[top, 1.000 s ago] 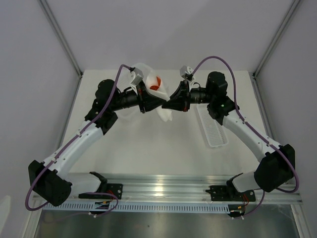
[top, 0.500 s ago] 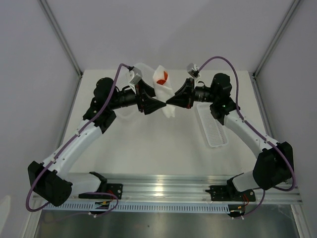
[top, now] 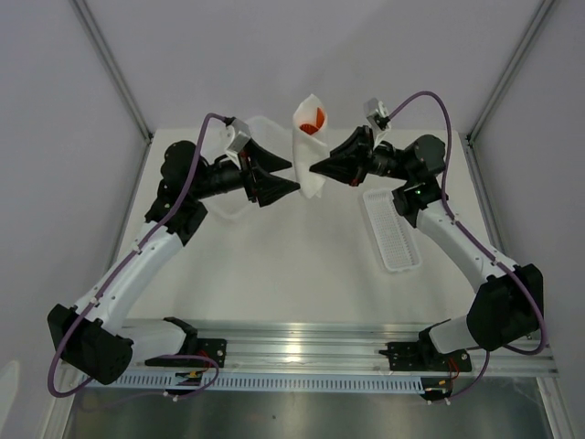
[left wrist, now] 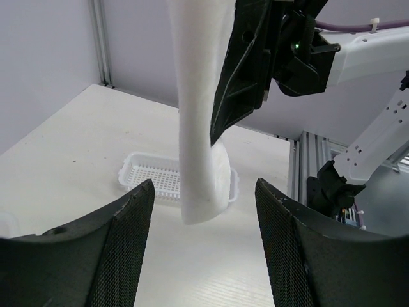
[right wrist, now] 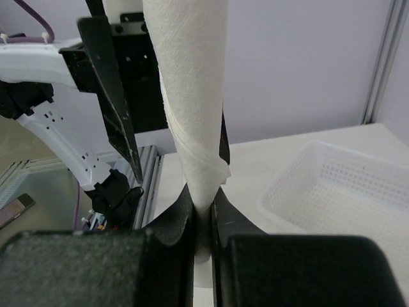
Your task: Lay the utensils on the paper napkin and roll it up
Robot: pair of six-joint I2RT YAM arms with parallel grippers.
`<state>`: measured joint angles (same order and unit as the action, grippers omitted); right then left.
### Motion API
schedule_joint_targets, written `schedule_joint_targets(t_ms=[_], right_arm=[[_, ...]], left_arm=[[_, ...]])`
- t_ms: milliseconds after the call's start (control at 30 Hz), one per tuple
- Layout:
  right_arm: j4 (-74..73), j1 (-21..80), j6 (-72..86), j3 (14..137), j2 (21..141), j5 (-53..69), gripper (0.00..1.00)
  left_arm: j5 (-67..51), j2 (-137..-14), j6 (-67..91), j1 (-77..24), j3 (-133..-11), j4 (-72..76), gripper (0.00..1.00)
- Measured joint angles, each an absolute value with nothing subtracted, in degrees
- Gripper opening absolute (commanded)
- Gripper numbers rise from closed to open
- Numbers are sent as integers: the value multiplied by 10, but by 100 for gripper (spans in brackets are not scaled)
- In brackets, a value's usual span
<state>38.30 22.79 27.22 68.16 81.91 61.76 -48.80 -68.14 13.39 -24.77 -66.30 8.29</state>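
The paper napkin (top: 309, 151) is rolled into a white tube and stands upright above the table. An orange-red piece of the utensils (top: 313, 119) shows in its open top end. My right gripper (top: 314, 169) is shut on the lower part of the roll (right wrist: 192, 96), its jaws pinching the paper (right wrist: 203, 198). My left gripper (top: 294, 178) is open just left of the roll and touches nothing. In the left wrist view the roll (left wrist: 201, 128) hangs beyond the spread fingers (left wrist: 128, 243).
A narrow white plastic tray (top: 391, 230) lies on the table under the right arm, also seen as the tray (left wrist: 153, 182). The white mesh basket (top: 236, 206) sits behind the left arm, seen too as the basket (right wrist: 345, 185). Frame posts stand at the back corners.
My left gripper has opened, let go of the roll and drawn back slightly to the left. The right gripper has lifted the roll higher and turned it upright.
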Motion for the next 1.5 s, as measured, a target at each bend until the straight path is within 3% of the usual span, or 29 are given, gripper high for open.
schedule_joint_targets(t_ms=[367, 800, 1200, 1267, 1333, 1367, 1400, 1433, 1500], right_arm=[[432, 258, 295, 718, 819, 626, 0], [451, 263, 311, 730, 820, 635, 0], [434, 265, 299, 730, 820, 621, 0], [429, 265, 297, 730, 820, 619, 0], [422, 265, 293, 730, 820, 619, 0], [419, 265, 289, 730, 820, 619, 0], [415, 265, 286, 730, 820, 619, 0], [411, 266, 283, 730, 819, 620, 0], [405, 267, 280, 730, 819, 619, 0]], left_arm=[[-504, -682, 150, -257, -661, 117, 70], [-497, -692, 165, -280, -661, 139, 65], [-460, -693, 157, -292, -661, 128, 14], [-468, -693, 154, -292, -661, 127, 12], [-472, -693, 149, -292, -661, 125, 18], [-472, -693, 148, -292, -661, 123, 30], [-474, -693, 143, -292, -661, 121, 60], [-476, -693, 137, -292, -661, 119, 67], [-482, -693, 137, -291, -657, 114, 72]])
